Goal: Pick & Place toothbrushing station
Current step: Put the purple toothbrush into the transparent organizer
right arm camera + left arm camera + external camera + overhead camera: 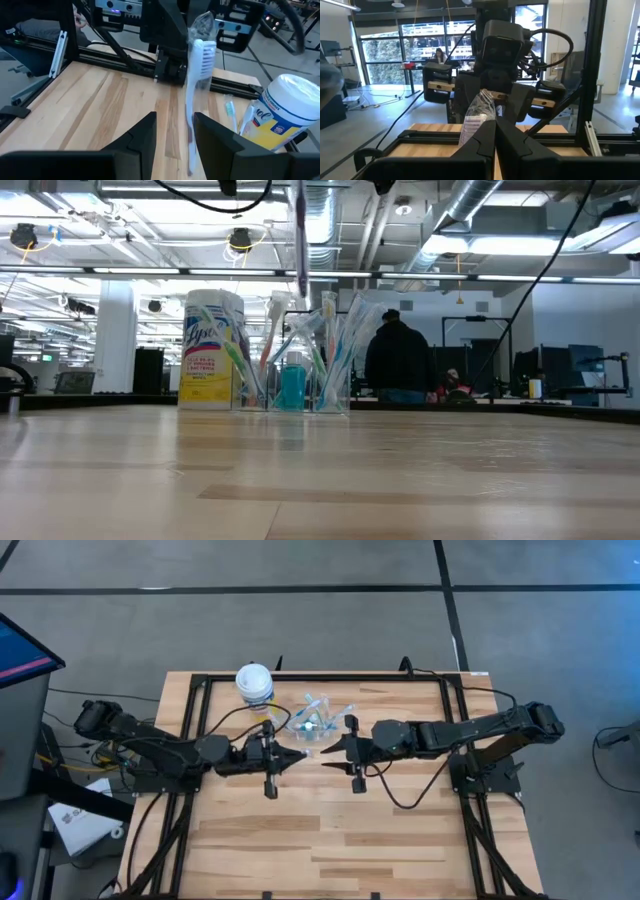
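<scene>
Spanning most of the high view, the wooden table [330, 840] carries two dark arms that meet near its upper middle. Just above them, at upper centre, sits the clear cup [313, 726] bristling with toothbrushes [325, 710], and touching or just beside its left is the yellow wipes canister [255, 684] with its white lid. From table height, the cup stands upright at centre with the small blue tube [291, 385] inside it among the brush handles.

The left gripper [297, 754] reaches in from the left; its wrist view shows the fingers closed together on a toothbrush in a clear wrapper [478, 116]. The right gripper [331, 748] comes from the right, and its fingers [132, 145] stand apart, with the same white wrapped brush [196, 82] upright in the gap between them; whether they touch it I cannot tell.

This looks like a handover or a regrasp. To do it well, the right fingers should close squarely on the handle below the bristle head before the left lets go, and both arms should keep clear of the cup and canister so nothing tips.
</scene>
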